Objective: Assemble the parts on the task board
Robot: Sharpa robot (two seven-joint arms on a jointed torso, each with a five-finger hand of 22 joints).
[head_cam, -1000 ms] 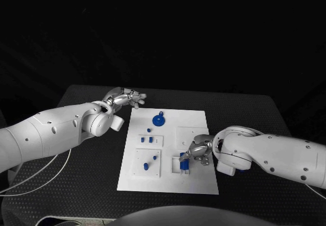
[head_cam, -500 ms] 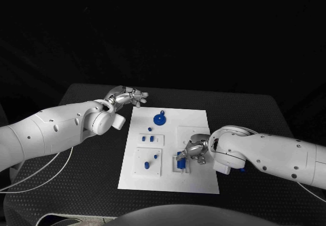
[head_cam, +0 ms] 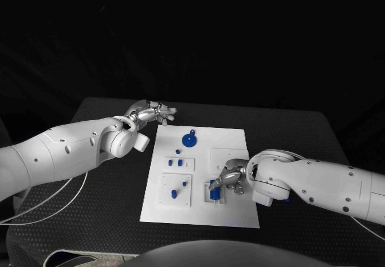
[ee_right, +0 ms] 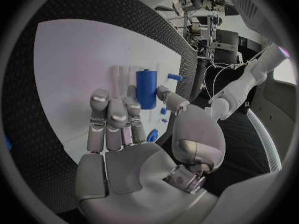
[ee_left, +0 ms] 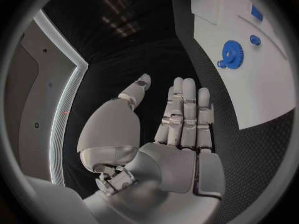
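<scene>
Right hand (head_cam: 230, 179) was over the near right part of the board (head_cam: 232, 217), fingers (ee_right: 112, 115) nearly straight and close together, holding the blue peg. The blue peg (ee_right: 146, 88) stood between the thumb and fingertips, between two raised rails. Its long axis ran roughly parallel to the fingers, away from the palm.

Left hand (head_cam: 151, 114) hung off the board's far left corner over the bench (head_cam: 104, 194), fingers extended and empty, gear (head_cam: 188, 140) nearest it. The right hand was judged far nearer the peg.
</scene>
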